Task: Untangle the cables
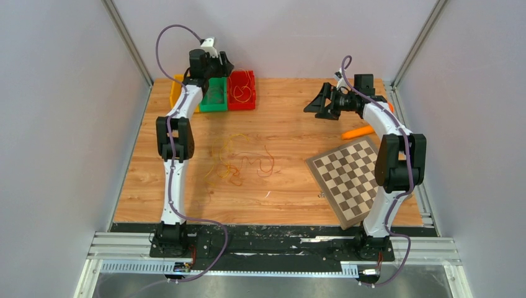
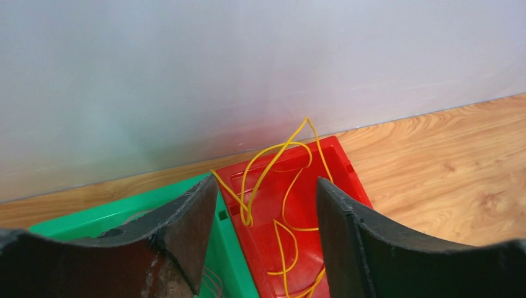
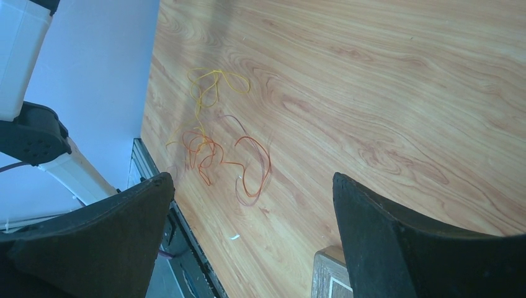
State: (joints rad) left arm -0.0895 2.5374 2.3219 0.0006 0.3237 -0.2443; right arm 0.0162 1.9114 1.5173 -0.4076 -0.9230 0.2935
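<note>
A tangle of thin curly cables (image 1: 242,162) in yellow, orange and red lies on the wooden table left of centre; the right wrist view shows this tangle (image 3: 217,149) too. One yellow cable (image 2: 277,156) lies loose in the red bin (image 2: 347,171) at the back left, and one loop pokes above the rim. My left gripper (image 2: 265,180) hangs open over that bin, its jaws apart with nothing held between them. My right gripper (image 1: 319,102) hovers wide open and empty at the back right, well away from the tangle.
Yellow (image 1: 175,93), green (image 1: 215,105) and red (image 1: 241,104) bins stand in a row against the back wall. A chessboard (image 1: 347,177) lies tilted at the front right, with an orange carrot-shaped piece (image 1: 356,132) behind it. Grey walls close in both sides.
</note>
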